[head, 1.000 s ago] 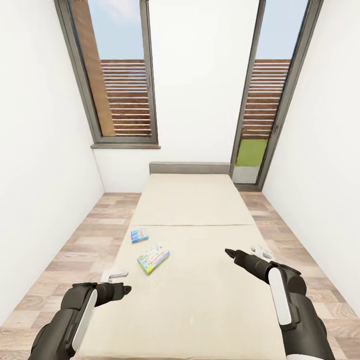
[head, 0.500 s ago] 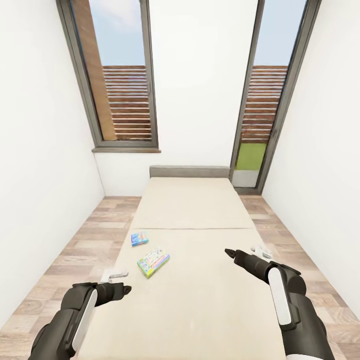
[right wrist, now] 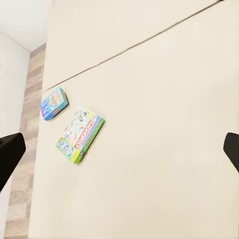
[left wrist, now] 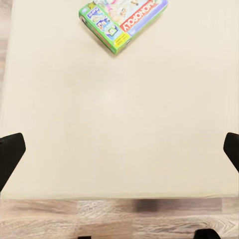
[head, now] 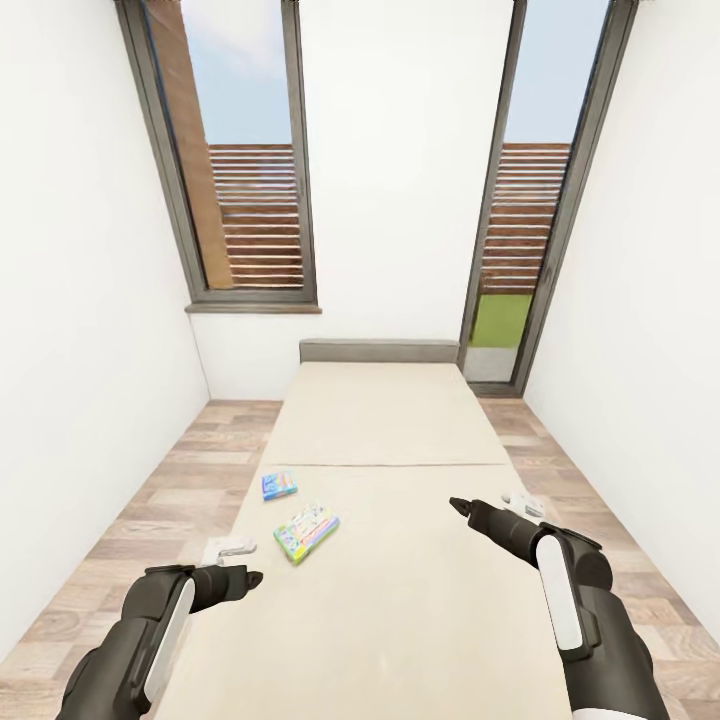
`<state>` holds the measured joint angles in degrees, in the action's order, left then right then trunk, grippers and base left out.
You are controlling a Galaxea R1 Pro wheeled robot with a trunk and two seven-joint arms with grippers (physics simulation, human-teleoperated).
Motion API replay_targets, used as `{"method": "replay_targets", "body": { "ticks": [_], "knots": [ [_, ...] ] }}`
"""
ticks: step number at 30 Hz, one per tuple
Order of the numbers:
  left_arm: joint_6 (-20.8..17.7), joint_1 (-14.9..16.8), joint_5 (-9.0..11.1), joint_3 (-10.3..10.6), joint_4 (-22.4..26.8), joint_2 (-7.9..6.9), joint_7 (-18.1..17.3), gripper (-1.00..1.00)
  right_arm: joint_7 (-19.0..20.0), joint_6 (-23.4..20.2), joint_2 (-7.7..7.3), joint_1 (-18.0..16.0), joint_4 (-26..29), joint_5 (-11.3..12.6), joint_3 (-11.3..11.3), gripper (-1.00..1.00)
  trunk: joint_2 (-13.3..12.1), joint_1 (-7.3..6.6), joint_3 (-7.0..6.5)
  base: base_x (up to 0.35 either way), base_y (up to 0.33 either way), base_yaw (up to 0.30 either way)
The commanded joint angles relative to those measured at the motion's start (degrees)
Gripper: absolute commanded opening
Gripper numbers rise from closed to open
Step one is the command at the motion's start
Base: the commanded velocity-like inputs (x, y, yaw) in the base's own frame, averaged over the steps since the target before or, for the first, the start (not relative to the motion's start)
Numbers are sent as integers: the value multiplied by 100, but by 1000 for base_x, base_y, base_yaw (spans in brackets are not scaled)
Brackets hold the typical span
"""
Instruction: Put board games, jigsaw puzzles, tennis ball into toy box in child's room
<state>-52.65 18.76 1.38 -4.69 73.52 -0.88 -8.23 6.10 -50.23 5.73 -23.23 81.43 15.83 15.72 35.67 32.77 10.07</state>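
Observation:
Two board games lie on the cream bed (head: 400, 600), left of its middle. The small light blue one (head: 280, 486) is farther away, and the larger green-edged one (head: 307, 531) is nearer. My left gripper (head: 248, 568) hovers open over the bed's near left edge, short of the larger game (left wrist: 122, 20). My right gripper (head: 470, 508) hangs open above the bed's right side, well to the right of both games (right wrist: 54, 103) (right wrist: 79, 135). Nothing is between either pair of fingers. The table, toy box, jigsaw puzzles and tennis ball are out of view.
White walls close in on both sides, with strips of wood-plank floor (head: 170, 480) along the bed. A grey headboard (head: 378, 351) stands at the far end between a window (head: 240, 170) and a glass door. The glass door (head: 520, 200) is at the far right.
The whole picture has slid slightly downward, so the camera has moved. Both arms keep their pose and the games lie where they were on the bed.

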Motion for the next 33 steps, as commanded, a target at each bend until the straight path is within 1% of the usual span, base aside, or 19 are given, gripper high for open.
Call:
{"method": "replay_targets", "body": {
  "ticks": [1,12,33],
  "knots": [
    [-30,5,12,-6,5,0,-12,100,58,-29,7,-7,5,-45,19,100,8,4,2,212,0,0],
    [-26,5,12,2,5,0,-13,100,59,-30,5,-7,3,-45,22,100,8,4,-21,164,0,0],
    [-26,5,12,3,6,0,-12,100,67,-30,-2,-7,-13,-45,28,100,8,4,-22,85,0,0]
  ]
}}
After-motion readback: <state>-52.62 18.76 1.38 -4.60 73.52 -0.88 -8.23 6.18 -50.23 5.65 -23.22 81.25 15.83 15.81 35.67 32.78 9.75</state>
